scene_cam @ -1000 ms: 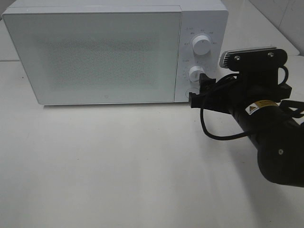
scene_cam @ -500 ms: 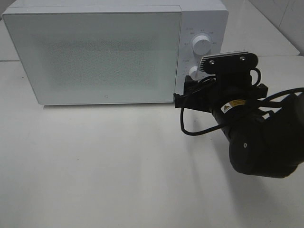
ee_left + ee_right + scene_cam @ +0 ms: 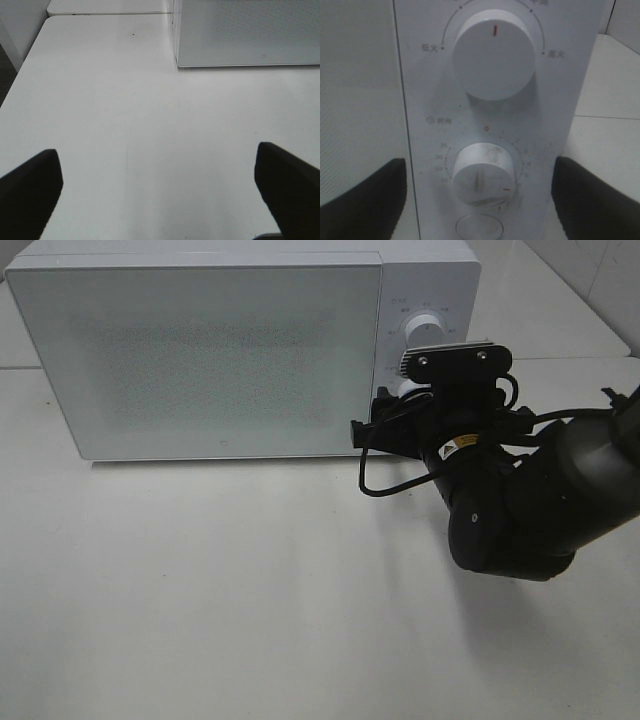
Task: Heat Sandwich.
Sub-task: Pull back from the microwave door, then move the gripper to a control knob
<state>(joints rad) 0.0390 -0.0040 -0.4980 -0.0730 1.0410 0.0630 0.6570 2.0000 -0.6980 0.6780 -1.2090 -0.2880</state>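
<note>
The sandwich is out of view. The white microwave stands at the back of the table with its door shut. My right gripper is open right in front of the control panel. In the right wrist view its dark fingers stand either side of the lower timer knob, apart from it and holding nothing. The bigger upper knob sits above it, and a round button below. My left gripper is open over bare tabletop, with nothing between its fingers.
The white table spreads out in front of the microwave. The left wrist view shows the microwave's lower front corner and the table's rounded far edge. The bulky right arm hangs over the table's right side.
The right arm has swung left and in toward the microwave's control panel, bringing the open gripper up to the knobs. Jaw spacing looks the same.
</note>
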